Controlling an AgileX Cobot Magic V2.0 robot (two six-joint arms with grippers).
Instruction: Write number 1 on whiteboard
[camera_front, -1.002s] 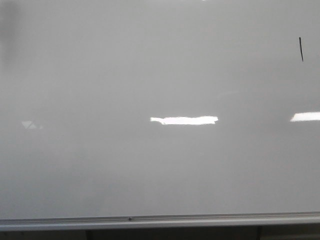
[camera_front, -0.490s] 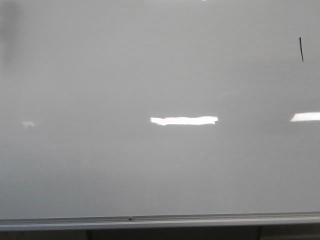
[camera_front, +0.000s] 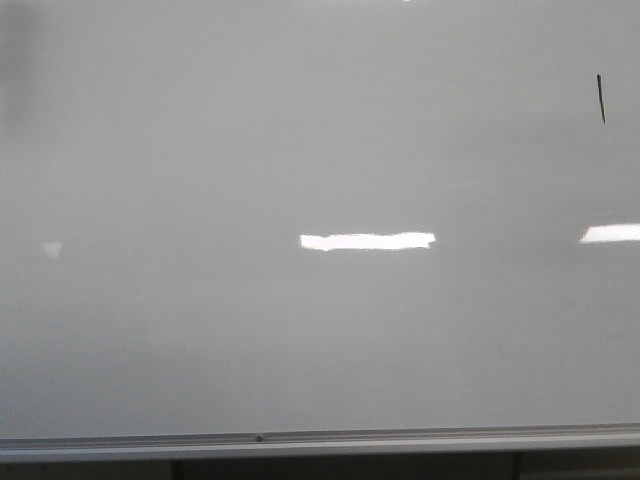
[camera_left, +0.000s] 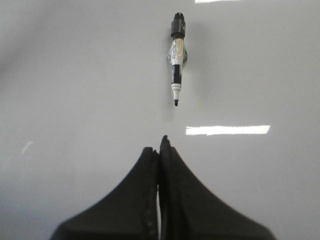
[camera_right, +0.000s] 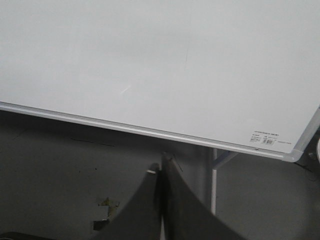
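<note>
Near the top right of the whiteboard in the front view sits the number 1: short thin black stroke, nearly vertical, leaning a touch, tiny against the board. The stroke looks complete, so I'd judge the writing step done and what's left is just getting clear

The rest of the board face is blank apart from bright ceiling-light reflections; silver bottom rail runs along the lower edge. Neither arm shows in the front view

Left wrist view: a marker lies flat against the board surface, uncapped, tip pointing down toward the gripper jaws, with a round clear-looking piece around its middle. My guess is that's a magnetic or clip holder parking it on the board, which would explain why it stays put with nothing gripping it. Left gripper is well apart from the marker, jaws pressed together, nothing between them

Right wrist view: right gripper jaws also closed on nothing, hanging below the board's bottom rail and looking down at the lower corner with the label sticker. That reads as a parked pose, kept out of the writing area

Can't confirm from the wrist views where the stroke sits relative to the marker
</note>
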